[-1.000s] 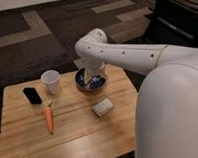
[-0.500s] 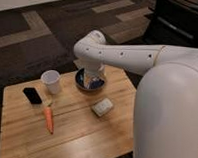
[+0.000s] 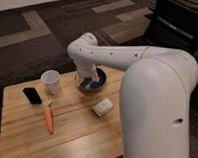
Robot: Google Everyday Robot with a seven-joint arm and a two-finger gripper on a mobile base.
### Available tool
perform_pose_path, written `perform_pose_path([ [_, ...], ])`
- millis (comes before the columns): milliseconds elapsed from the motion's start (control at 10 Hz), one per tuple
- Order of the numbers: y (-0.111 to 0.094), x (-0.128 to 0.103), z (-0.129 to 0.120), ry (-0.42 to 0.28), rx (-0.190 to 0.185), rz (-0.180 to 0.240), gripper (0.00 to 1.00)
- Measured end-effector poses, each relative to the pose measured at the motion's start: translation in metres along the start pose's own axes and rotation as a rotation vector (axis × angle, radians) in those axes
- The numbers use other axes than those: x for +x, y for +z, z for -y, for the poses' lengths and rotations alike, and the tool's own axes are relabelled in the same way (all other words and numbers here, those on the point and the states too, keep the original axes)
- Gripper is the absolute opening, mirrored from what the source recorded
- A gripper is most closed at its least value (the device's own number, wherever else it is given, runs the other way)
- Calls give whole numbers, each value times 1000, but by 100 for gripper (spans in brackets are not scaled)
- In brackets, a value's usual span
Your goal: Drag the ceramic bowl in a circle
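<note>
Ceramic bowl (image 3: 98,82) sits upright on the far part of the tabletop (image 3: 82,137), directly under the gripper (image 3: 86,79). The gripper reaches down into the bowl's left side from the white arm (image 3: 111,54); it is partly open. Left of the gripper and just clear of the bowl stands a white cup (image 3: 51,81). Further left a black phone (image 3: 32,95) lies flat, a carrot (image 3: 49,119) lies nearer the camera, and a small white packet (image 3: 102,107) rests near-right of the gripper, apart from the bowl.
</note>
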Motion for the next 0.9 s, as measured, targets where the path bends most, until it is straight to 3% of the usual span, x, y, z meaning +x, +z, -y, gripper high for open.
perform_pose_path([
  [400, 19, -46, -3, -110, -29, 28, 65],
  [900, 40, -121, 30, -211, -36, 107, 65],
])
